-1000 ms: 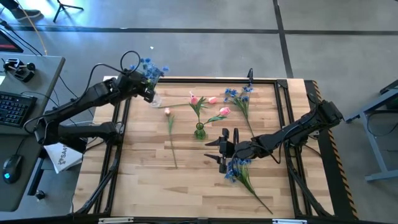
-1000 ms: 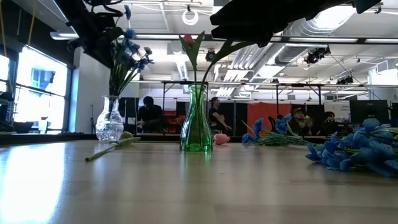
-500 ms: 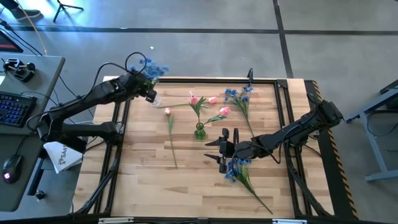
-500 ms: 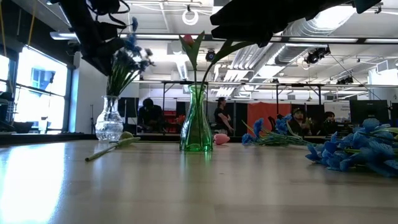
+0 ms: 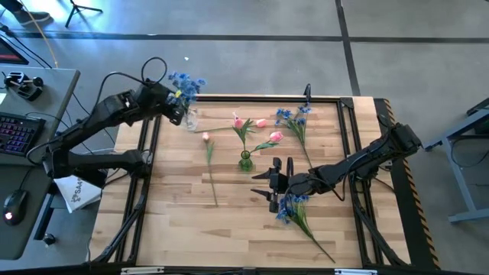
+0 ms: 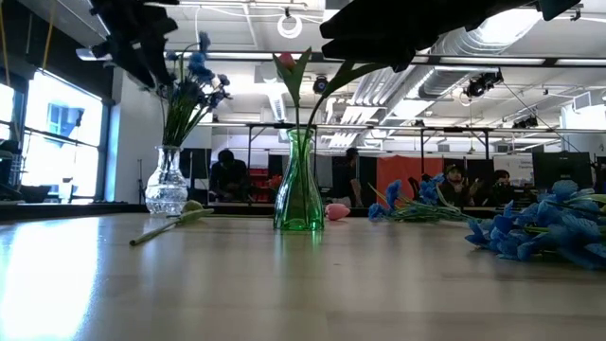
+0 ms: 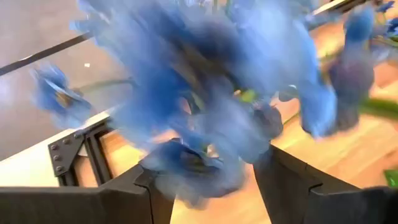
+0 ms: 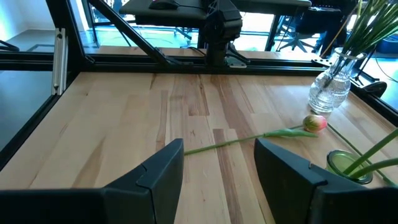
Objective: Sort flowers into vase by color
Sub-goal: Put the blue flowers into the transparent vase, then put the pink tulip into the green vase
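Note:
A spray of blue flowers (image 5: 187,82) stands with its stems in the clear glass vase (image 6: 167,185) at the table's far left. My left gripper (image 5: 173,108) is open just left of the blossoms (image 7: 205,106), which fill its wrist view. Pink tulips (image 5: 256,126) stand in the green vase (image 6: 299,194) at mid-table. Two pink tulips lie flat on the wood. My right gripper (image 5: 273,184) hovers open beside a blue spray (image 5: 294,209) lying near the front, touching nothing. My left gripper has its open fingers (image 7: 292,180) on either side of the blue blossoms near the spray's top. The blossoms are blurred, and I cannot tell whether a finger touches them. The spray stands upright with its stems in the clear vase.
Another bunch of blue flowers (image 5: 294,121) lies at the far right of the table. A black frame rail (image 5: 252,98) runs around the tabletop. A desk with a keyboard (image 5: 15,130) stands left of the table. People show in the room behind.
My left gripper has opened and let go of the blue spray, then drawn up and a little toward the table's left edge. The spray has stayed upright in the clear vase.

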Robot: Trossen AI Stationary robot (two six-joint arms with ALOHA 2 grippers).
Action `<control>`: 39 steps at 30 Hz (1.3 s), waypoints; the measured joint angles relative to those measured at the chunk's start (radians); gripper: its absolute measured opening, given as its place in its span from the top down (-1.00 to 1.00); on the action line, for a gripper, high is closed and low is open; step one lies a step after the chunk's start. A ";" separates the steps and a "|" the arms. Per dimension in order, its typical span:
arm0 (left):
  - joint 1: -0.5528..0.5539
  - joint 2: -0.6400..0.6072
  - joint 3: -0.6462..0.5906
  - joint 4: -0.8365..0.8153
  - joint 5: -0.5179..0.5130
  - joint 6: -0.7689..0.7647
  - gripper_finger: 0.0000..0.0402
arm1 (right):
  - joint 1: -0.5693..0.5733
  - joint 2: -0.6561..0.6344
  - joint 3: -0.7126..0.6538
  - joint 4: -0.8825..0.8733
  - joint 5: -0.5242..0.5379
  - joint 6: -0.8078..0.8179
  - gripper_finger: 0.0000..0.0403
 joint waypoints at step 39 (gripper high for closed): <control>-1.020 -0.085 -0.106 0.421 0.066 -0.309 0.14 | 0.225 -0.280 -0.010 -0.711 0.159 0.464 0.04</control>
